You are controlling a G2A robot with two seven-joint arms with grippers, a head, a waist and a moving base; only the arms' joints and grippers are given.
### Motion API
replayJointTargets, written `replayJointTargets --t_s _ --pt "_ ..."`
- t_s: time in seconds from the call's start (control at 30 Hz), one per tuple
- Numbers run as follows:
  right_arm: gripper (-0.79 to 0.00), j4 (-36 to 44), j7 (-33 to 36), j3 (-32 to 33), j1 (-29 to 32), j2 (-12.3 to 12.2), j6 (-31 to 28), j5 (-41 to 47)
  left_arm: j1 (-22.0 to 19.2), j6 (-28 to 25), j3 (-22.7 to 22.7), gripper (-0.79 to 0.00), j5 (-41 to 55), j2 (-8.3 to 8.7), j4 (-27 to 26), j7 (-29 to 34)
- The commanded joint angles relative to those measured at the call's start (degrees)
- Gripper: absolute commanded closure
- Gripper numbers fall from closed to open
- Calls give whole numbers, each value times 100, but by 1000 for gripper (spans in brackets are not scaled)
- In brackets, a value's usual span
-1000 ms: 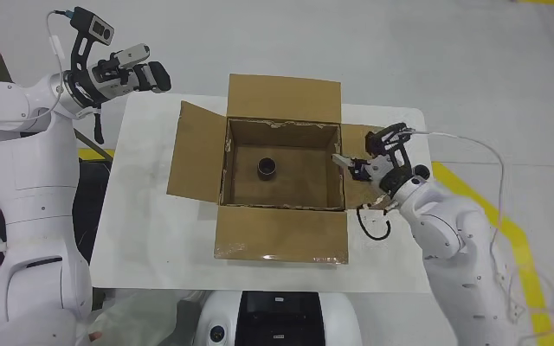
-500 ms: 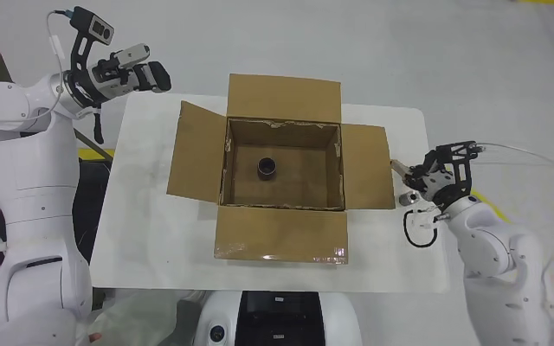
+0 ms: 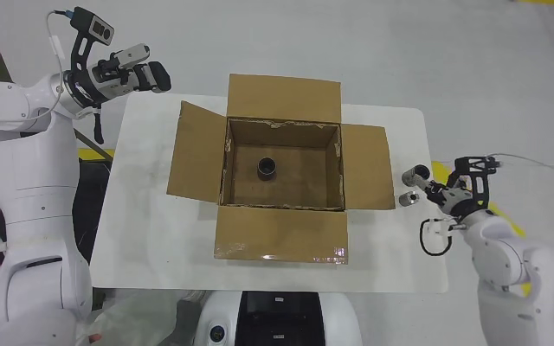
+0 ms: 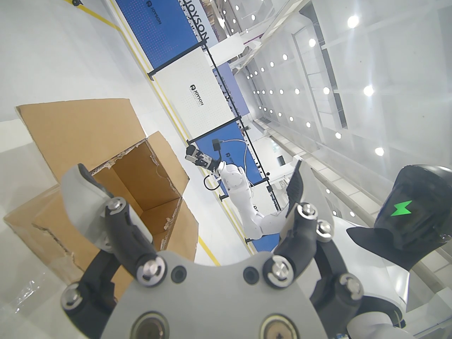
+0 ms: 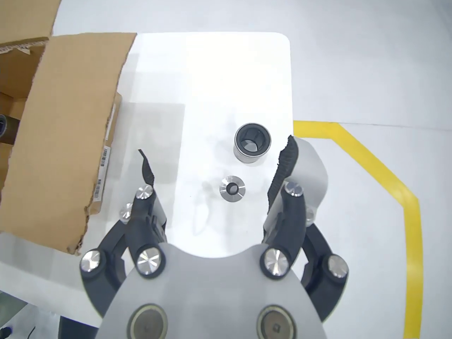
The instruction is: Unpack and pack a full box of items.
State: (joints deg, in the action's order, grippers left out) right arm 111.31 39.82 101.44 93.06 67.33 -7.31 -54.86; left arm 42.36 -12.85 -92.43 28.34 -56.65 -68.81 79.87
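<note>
The right gripper (image 5: 216,149) hangs wide open and empty above the metal sleeve (image 5: 252,141) and small cone (image 5: 232,188) — both standing near the table (image 5: 226,72) edge, beside the box (image 5: 70,114); a clipped fingertip could knock either off.

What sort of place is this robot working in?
Probably a factory or warehouse hall: a high white ceiling with rows of round lights, yellow painted floor lines, and blue perforated partition panels.

The box (image 3: 281,233) mid-frame is looking like matt brown cardboard, torn edges showing rough. The white table (image 5: 219,72) is shining smooth and glossy. The sleeve (image 5: 253,142) and little cone (image 5: 232,188) are gleaming like polished metal, the sleeve's lining looking black plastic.
</note>
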Motion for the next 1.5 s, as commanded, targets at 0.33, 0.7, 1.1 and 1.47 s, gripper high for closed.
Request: replayJointTargets --t_s 0.33,0.7,1.1,1.47 --pt "-628 -870 457 -207 -452 -44 -72 189 0 0 0 -785 0 0 0 0" --pt "-625 -1566 601 -464 -803 -66 52 148 0 0 0 -785 0 0 0 0" --pt "-600 -2133 684 -710 -1116 -92 46 110 0 0 0 -785 0 0 0 0" --pt "-514 -2117 808 -838 -1123 -132 -18 -39 0 0 0 -785 0 0 0 0"
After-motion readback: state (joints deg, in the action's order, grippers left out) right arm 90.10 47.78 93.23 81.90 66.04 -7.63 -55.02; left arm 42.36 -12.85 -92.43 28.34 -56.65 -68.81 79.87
